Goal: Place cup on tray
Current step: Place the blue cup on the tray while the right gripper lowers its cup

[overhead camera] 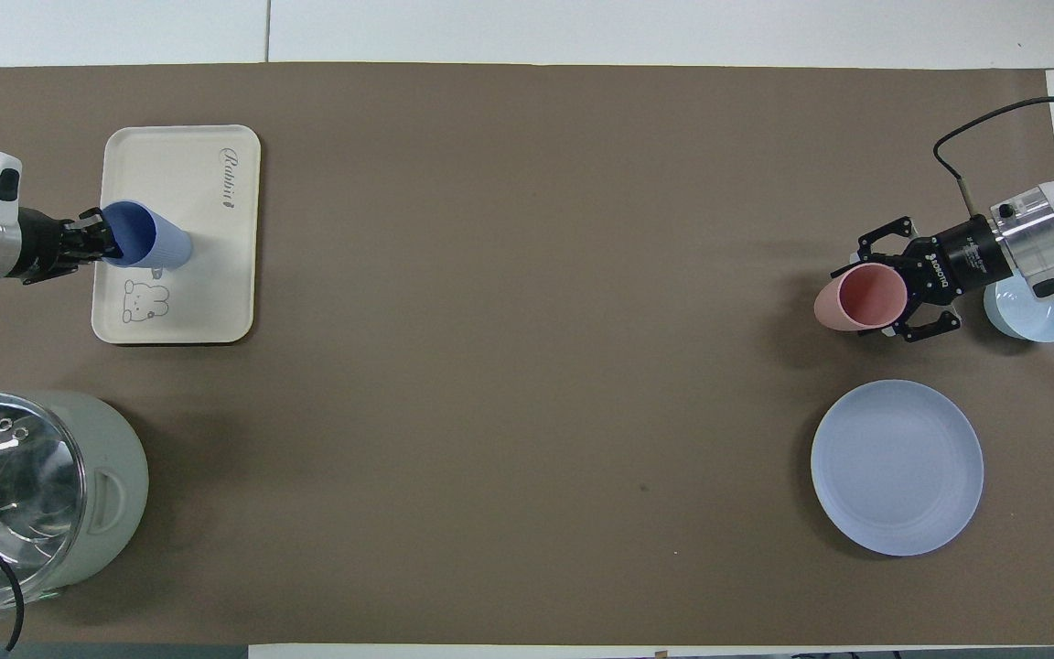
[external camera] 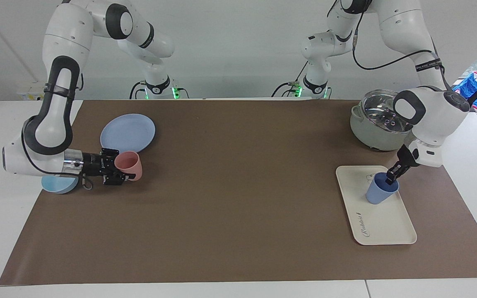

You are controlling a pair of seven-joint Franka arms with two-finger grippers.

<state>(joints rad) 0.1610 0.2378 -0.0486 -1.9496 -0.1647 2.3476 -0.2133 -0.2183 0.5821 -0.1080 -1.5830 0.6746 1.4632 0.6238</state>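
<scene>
The periwinkle-blue cup (external camera: 380, 191) is nearly upright with its base down at the cream-white tray (external camera: 387, 225), close to the rabbit drawing. My left gripper (external camera: 391, 177) is shut on the cup's rim, one finger inside it. In the overhead view the cup (overhead camera: 156, 247) shows over the tray (overhead camera: 216, 302), with the left gripper (overhead camera: 97, 245) at its rim. I cannot tell whether the cup's base touches the tray. My right gripper (external camera: 116, 171) is shut on a pink tumbler (external camera: 130, 164) and holds it low over the mat.
A grey-green pot with a glass lid (external camera: 377, 124) stands nearer to the robots than the tray. A round blue plate (external camera: 128, 132) and a light-blue bowl (external camera: 56, 186) lie at the right arm's end, beside the pink tumbler (overhead camera: 861, 297).
</scene>
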